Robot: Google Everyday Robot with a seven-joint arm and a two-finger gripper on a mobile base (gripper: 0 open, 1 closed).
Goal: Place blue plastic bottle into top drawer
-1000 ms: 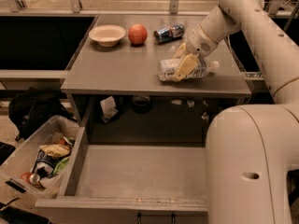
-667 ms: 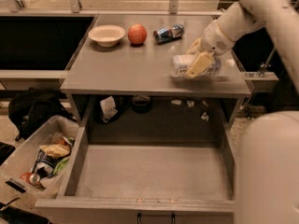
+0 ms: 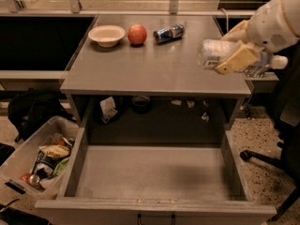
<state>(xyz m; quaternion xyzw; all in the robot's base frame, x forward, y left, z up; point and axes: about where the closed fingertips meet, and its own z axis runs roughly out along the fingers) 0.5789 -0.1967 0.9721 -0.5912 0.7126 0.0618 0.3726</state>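
My gripper [image 3: 234, 55] is at the right of the view, above the right edge of the grey tabletop [image 3: 140, 64]. It is shut on the blue plastic bottle [image 3: 213, 53], a clear bottle with a pale label held lying sideways in the air, its white cap [image 3: 280, 62] pointing right. My cream fingers [image 3: 239, 56] wrap its middle. The top drawer [image 3: 154, 177] stands pulled open below the tabletop, wide, shallow and grey, with nothing in it. Its dark handle [image 3: 154, 218] shows at the bottom edge.
On the tabletop's far side stand a cream bowl [image 3: 107, 34], a red apple [image 3: 137, 34] and a small blue soda can [image 3: 168, 33] lying on its side. A clear plastic bin of trash [image 3: 40, 156] sits on the floor at the left. A chair base [image 3: 262, 158] is at the right.
My gripper has lifted the bottle off the tabletop and carried it to the right, past the table's right edge. The arm has moved up and to the right, so it covers less of the drawer.
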